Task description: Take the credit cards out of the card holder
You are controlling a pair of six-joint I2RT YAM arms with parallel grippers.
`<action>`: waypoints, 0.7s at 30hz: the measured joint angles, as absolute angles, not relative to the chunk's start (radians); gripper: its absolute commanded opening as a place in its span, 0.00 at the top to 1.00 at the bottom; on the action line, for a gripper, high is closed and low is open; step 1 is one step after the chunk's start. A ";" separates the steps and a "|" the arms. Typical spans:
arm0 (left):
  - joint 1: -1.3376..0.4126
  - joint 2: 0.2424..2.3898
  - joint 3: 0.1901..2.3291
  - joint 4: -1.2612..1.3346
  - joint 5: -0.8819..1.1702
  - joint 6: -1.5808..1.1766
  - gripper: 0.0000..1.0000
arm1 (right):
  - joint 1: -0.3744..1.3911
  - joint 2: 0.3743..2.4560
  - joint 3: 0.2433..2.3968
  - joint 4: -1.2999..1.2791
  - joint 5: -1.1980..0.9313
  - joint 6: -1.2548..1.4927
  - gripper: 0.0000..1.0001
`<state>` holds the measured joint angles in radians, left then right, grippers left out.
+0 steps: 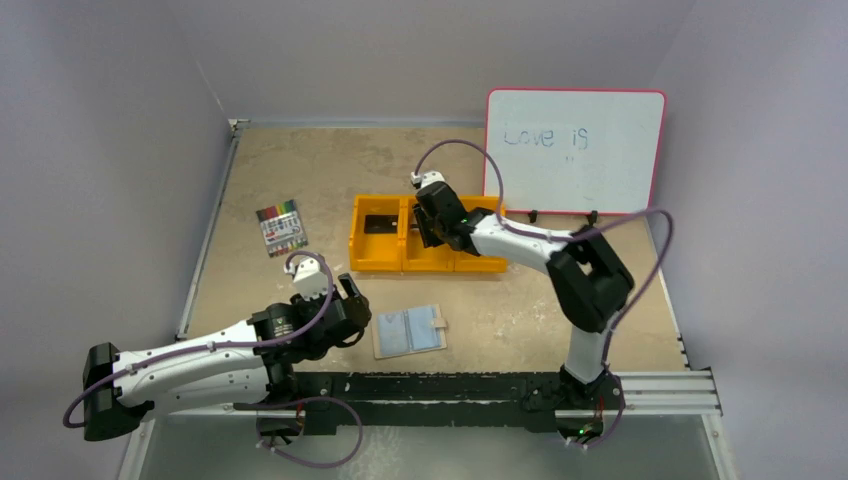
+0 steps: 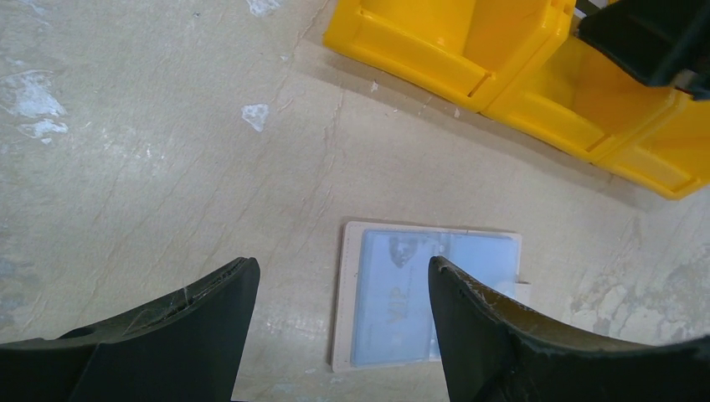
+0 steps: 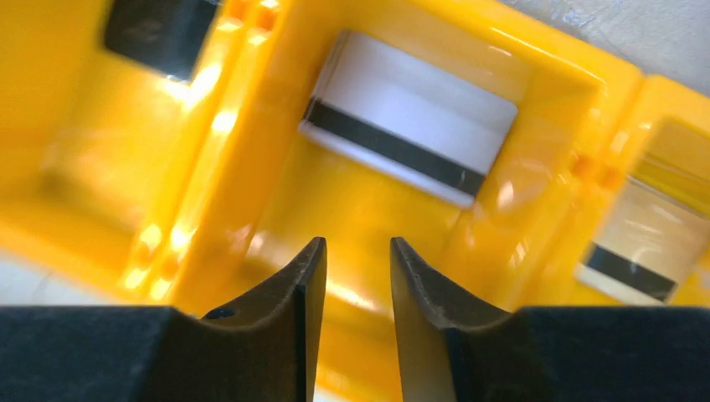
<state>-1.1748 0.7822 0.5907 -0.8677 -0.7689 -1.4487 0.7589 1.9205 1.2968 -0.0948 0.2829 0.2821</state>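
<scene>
- Top external view: the card holder point(image 1: 408, 331) lies open and flat on the table point(image 1: 300, 170), just to the right of my left gripper point(image 1: 352, 305) and well apart from my right gripper point(image 1: 432, 225).
- Its long axis runs left to right across the table, with the tab strap point(image 1: 440, 325) on the end away from my left gripper.
- Left wrist view: my left jaws stand wide apart and empty. The card holder lies just ahead, across the gap, partly hidden behind one finger point(image 2: 502, 335).
- My right gripper hangs over the middle compartment of the orange tray point(image 1: 380, 262), jaws a narrow gap apart with nothing between them. A striped card point(image 3: 410, 138) lies below.
- I judge my left arm the nearer, but the reach falls to my right arm. Whether cards remain inside, I cannot tell.
</scene>
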 measured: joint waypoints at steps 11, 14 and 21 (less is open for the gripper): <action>-1.175 0.828 0.574 -0.805 -0.763 -1.457 0.28 | 0.809 1.327 0.891 0.131 0.077 0.501 0.52; -1.175 0.828 0.574 -0.805 -0.774 -1.475 0.28 | 0.920 1.314 0.788 0.149 0.088 0.593 0.54; -1.175 0.773 0.574 -0.825 -0.801 -1.520 0.28 | 1.084 1.372 0.657 0.193 0.080 0.771 0.57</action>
<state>-1.1748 0.7734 0.5743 -0.8253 -0.8005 -1.5196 1.0843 1.3720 0.6571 0.1932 0.0795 0.7708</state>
